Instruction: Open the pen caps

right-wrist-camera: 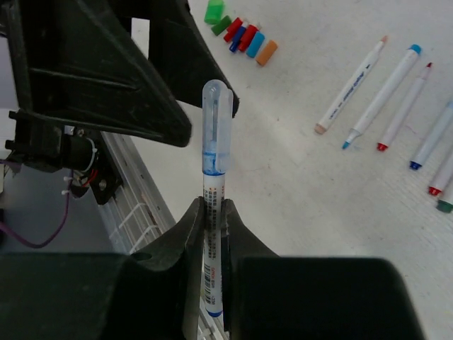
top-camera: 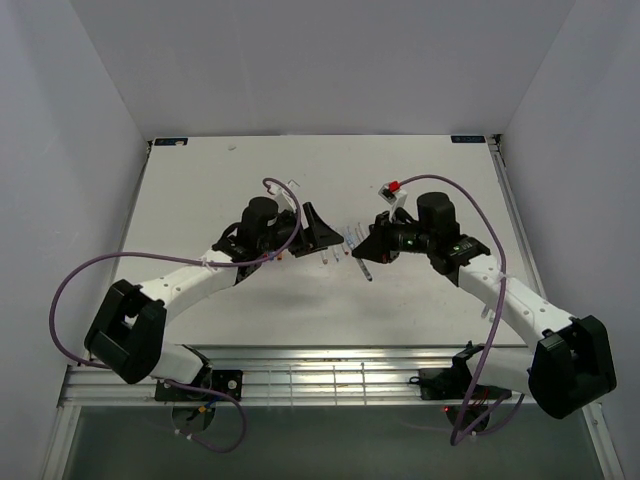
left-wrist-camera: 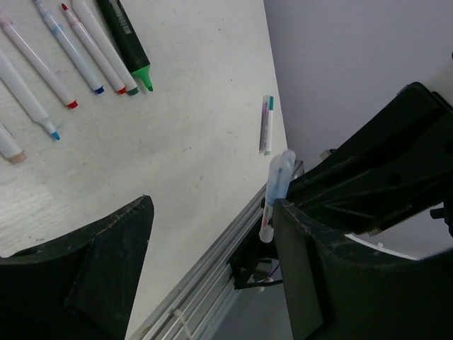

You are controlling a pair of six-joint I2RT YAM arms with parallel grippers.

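Observation:
My right gripper [right-wrist-camera: 214,205] is shut on a thin white pen [right-wrist-camera: 214,185] and holds it roughly level above the table. A pale, clear pen cap [right-wrist-camera: 217,120] with blue ink inside sits on one end of the pen. My left gripper [left-wrist-camera: 212,212] is open wide, and the capped end [left-wrist-camera: 278,177] is near the tip of its right finger [left-wrist-camera: 333,269], far from the left finger [left-wrist-camera: 85,269]. In the top view the two grippers [top-camera: 318,232] [top-camera: 372,245] meet over the table's middle. Several loose caps [right-wrist-camera: 244,34] in green, red, blue and orange lie in a cluster.
Several uncapped white pens [right-wrist-camera: 382,92] lie in a row on the white table [left-wrist-camera: 198,106], beside a black marker with a green tip [left-wrist-camera: 127,42]. Two short pens lie side by side near the metal rail [left-wrist-camera: 212,276] at the table's near edge.

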